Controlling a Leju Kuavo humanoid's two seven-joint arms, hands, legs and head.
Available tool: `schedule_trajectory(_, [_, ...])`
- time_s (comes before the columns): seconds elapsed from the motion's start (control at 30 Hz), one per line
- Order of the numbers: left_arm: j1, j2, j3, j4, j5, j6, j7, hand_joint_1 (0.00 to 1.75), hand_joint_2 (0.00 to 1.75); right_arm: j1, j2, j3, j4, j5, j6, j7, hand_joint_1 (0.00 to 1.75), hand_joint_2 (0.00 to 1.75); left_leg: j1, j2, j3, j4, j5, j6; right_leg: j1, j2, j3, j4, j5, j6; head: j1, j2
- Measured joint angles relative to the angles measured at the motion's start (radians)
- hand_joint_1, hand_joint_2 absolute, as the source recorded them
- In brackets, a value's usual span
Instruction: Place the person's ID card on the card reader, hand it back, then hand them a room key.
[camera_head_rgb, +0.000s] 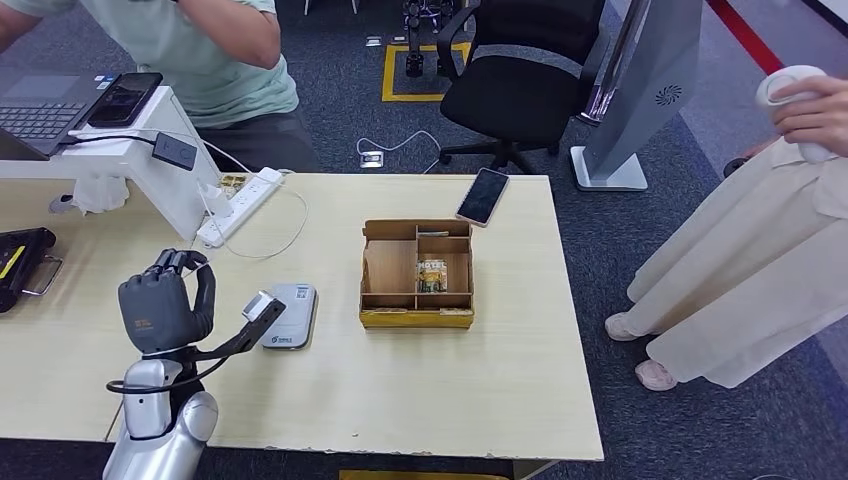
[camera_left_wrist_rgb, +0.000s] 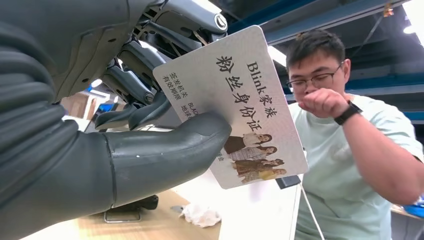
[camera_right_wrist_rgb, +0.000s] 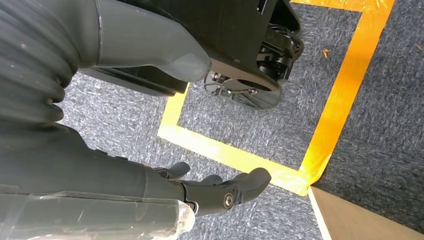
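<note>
Left hand (camera_head_rgb: 165, 308) pinches ID card (camera_left_wrist_rgb: 235, 107) between thumb and fingers, raised just beside card reader (camera_head_rgb: 290, 315) on table (camera_head_rgb: 420, 390). Right hand (camera_right_wrist_rgb: 220, 192) hangs, holding nothing, fingers seemingly loose. Risk: thin edge grip; card may slip, missing the reader.

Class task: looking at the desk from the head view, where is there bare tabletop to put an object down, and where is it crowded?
Free: the pale wooden tabletop along the near edge, and right of the brown compartmented cardboard box. Crowded: the far-left corner, with the white power strip and cable, and around the grey card reader beside the left robot hand.
</note>
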Motion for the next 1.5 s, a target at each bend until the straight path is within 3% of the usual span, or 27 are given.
schedule_trajectory(0.43, [0.120, -0.019, 0.003, -0.006, -0.108, 0.000, -0.020, 1.75, 1.75, 0.001, 0.000, -0.013, 0.000, -0.002, 0.000, -0.009, 0.00, 1.75, 0.000, 0.000, 0.000, 0.000, 0.000, 0.000, 0.000, 0.000, 0.000, 0.000, 0.000, 0.000, 0.000, 0.000])
schedule_trajectory(0.77, [0.132, -0.024, 0.001, 0.011, -0.111, 0.000, -0.018, 1.75, 1.75, 0.001, 0.000, -0.023, -0.002, 0.016, 0.003, -0.005, 0.00, 1.75, 0.000, 0.000, 0.000, 0.000, 0.000, 0.000, 0.000, 0.000, 0.000, 0.000, 0.000, 0.000, 0.000, 0.000])
schedule_trajectory(0.93, [0.094, -0.022, -0.043, 0.099, -0.070, 0.000, 0.024, 1.75, 1.75, -0.003, 0.000, -0.033, -0.007, 0.038, 0.017, 0.001, 0.00, 1.75, 0.000, 0.000, 0.000, 0.000, 0.000, 0.000, 0.000, 0.000, 0.000, 0.000, 0.000, 0.000, 0.000, 0.000])
schedule_trajectory(1.5, [0.007, -0.017, -0.118, 0.211, -0.094, 0.000, 0.081, 1.75, 1.75, -0.012, 0.007, -0.033, -0.014, 0.055, 0.018, 0.011, 0.00, 1.75, 0.000, 0.000, 0.000, 0.000, 0.000, 0.000, 0.000, 0.000, 0.000, 0.000, 0.001, 0.000, 0.000, 0.000])
